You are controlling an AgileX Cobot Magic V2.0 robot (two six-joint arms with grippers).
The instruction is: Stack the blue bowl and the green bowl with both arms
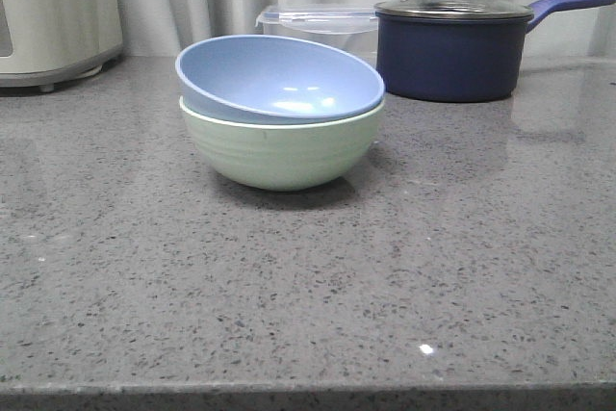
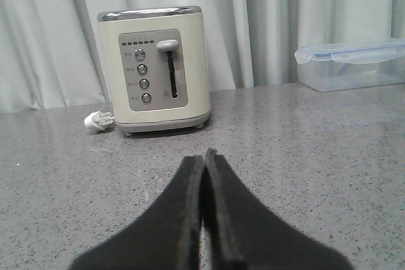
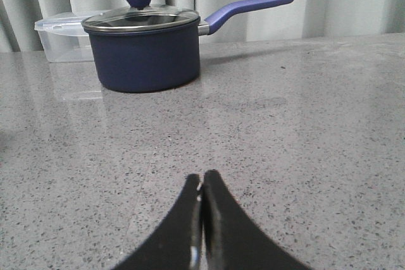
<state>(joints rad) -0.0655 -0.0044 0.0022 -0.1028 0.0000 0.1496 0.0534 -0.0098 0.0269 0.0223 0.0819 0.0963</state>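
A: Where are the 2 bowls?

B: The blue bowl sits inside the green bowl, a bit tilted, in the middle of the counter.

A: So the stacking looks done?

B: It seems so. Nothing looks left to do.

A: And the claws?

B: The left claw is pressed together, holding nothing, facing the toaster. The right claw is together too, empty, facing the saucepan.

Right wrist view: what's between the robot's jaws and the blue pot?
Nothing but bare grey countertop lies between the shut right gripper and the navy saucepan, as the right wrist view shows.
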